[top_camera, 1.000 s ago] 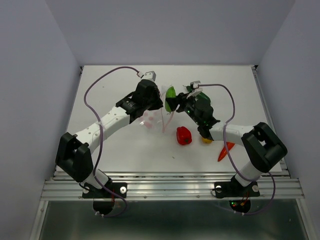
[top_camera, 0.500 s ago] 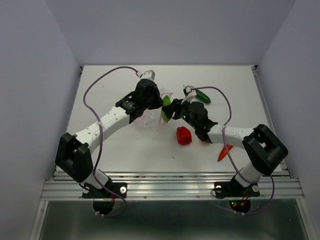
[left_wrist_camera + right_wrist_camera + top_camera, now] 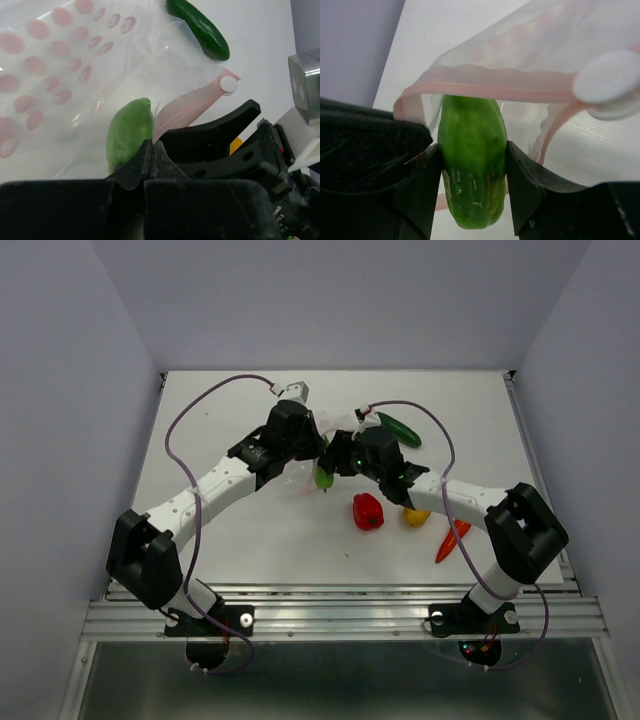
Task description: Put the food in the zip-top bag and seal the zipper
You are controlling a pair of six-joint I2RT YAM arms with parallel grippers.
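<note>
Left fingers (image 3: 132, 172) clenched on zipper (image 3: 185, 107), propping zip-top bag (image 3: 65, 75) mouth open; right fingers (image 3: 522, 185) grasping light green pod (image 3: 472, 165), mouth just ahead, for insertion.

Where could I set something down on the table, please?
Free: the far right corner of the table beyond the cucumber, and the near strip between the left arm and the pepper. Crowded: the centre, where the left gripper pinches the bag and the right gripper holds the pod; the yellow piece and carrot fill the near right.
</note>
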